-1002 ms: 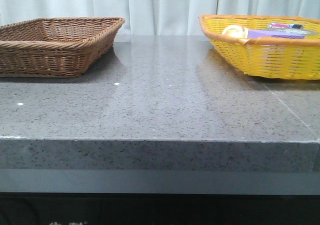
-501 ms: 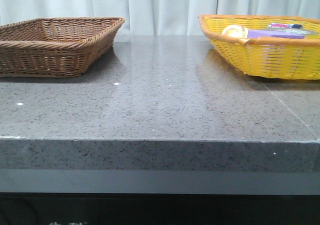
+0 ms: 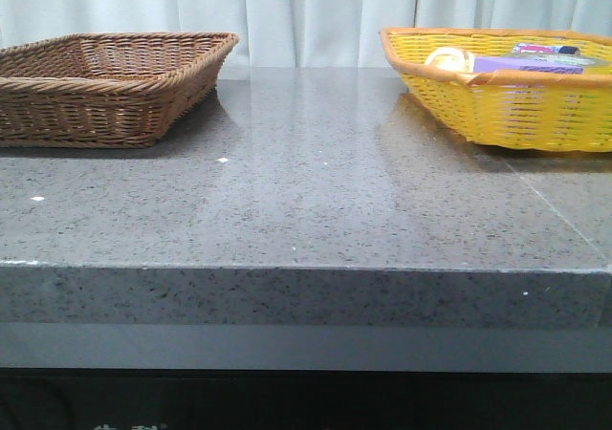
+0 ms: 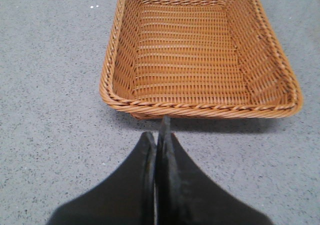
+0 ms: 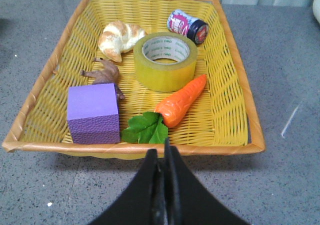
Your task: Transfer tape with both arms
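Nothing of the transfer is done yet, as far as I can judge. The tape (image 5: 165, 61) lies flat in the middle of the yellow basket (image 5: 235, 105), its hole facing up, with a croissant (image 5: 120, 39) and a small jar (image 5: 188, 26) on its far side, a toy carrot (image 5: 180, 101) touching or just beside its near edge, and a purple block (image 5: 93, 113) and a small brown figure (image 5: 106, 74) off to one side. My right gripper (image 5: 163, 157) hangs outside the basket's near rim with its fingers pressed together and nothing between them. My left gripper (image 4: 159, 145) is likewise closed and empty, hovering over the grey table (image 4: 50, 95) just short of the brown wicker basket (image 4: 115, 75), which holds nothing that I can see. From the front, neither arm shows above the table, and the two baskets sit well apart at opposite ends. So everything is left, I think: spread my right fingers, reach in, pinch the roll's wall, lift it clear of the carrot, hand it across to my left, and presumably set it in the brown basket.
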`<state>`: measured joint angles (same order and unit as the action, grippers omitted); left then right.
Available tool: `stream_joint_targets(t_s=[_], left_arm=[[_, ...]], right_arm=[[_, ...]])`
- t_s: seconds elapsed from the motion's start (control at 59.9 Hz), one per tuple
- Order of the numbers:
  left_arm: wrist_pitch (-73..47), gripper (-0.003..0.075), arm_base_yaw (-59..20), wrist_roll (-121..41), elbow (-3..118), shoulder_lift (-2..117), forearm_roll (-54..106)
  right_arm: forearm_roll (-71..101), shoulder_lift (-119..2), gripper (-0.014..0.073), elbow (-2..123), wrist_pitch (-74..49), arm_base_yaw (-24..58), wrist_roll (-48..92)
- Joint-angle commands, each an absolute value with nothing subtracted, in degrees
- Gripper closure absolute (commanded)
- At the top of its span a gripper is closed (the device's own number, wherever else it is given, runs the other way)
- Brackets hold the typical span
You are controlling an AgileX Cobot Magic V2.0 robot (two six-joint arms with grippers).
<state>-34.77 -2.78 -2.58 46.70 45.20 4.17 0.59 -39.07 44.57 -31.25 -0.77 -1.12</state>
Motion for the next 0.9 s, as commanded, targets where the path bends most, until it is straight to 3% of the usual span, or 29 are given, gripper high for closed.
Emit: stream_joint_targets(t_s=[0.0,0.134,0.217,0.401,0.885], left_arm=[[-28.8,0.0623,-2.7,-2.5,48.7,45.5,4.0],[-27.3,0.0318,-2.7,-2.5,48.7,45.5,4.0],[-25.8,0.0204,-2.7,-2.5,48.7,45.5,4.0],[-25.4,0.0246,-5.9,-2.7,49.4,45.5,4.5],[-26.2,0.0248,-33.8,-5.2,51.1,45.5,4.5]], right_arm=[[0.0,-39.6,0.0468,46.1,-27.6,-1.1,-1.0],[0.0,-39.6,0.0131,46.1,-27.6,-1.1,-1.0],[0.0,-39.6,0.0061,46.3,-28.1,-1.1,-1.1],[0.0,-46.3,0.0088,53.2,-36.4,-1.1,-2.1],[2.2,-75.9,0.0088,83.4,-51.2,-5.7,-2.6]])
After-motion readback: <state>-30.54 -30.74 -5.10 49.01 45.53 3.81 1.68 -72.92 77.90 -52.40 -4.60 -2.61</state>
